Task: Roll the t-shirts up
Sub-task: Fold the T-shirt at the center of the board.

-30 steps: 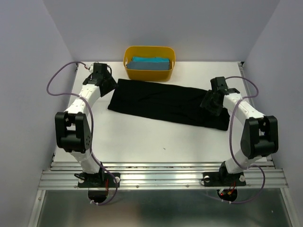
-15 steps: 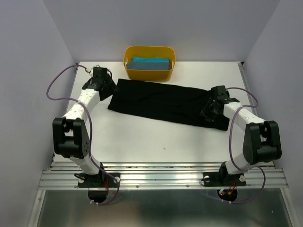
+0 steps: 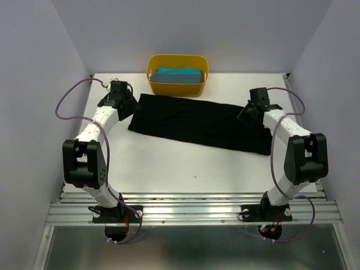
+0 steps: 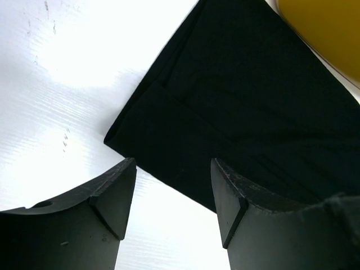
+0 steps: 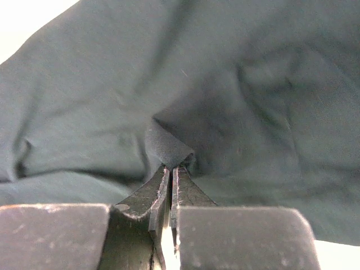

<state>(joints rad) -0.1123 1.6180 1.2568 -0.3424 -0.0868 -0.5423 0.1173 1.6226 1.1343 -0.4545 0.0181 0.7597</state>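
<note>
A yellow tub (image 3: pixel 177 88) holding the folded teal t-shirt (image 3: pixel 179 75) is sitting at the far edge of the white table (image 3: pixel 169 163), just behind the black t-shirt (image 3: pixel 197 121), which is lying spread in a long band between my two arms. Bare tabletop is lying open along the cloth's near side. My right gripper (image 5: pixel 170 169) is pinching a small ridge of black cloth at its right end, jaws pressed together, while my left gripper (image 4: pixel 173 169) is hovering wide apart over the left edge, holding nothing.
</note>
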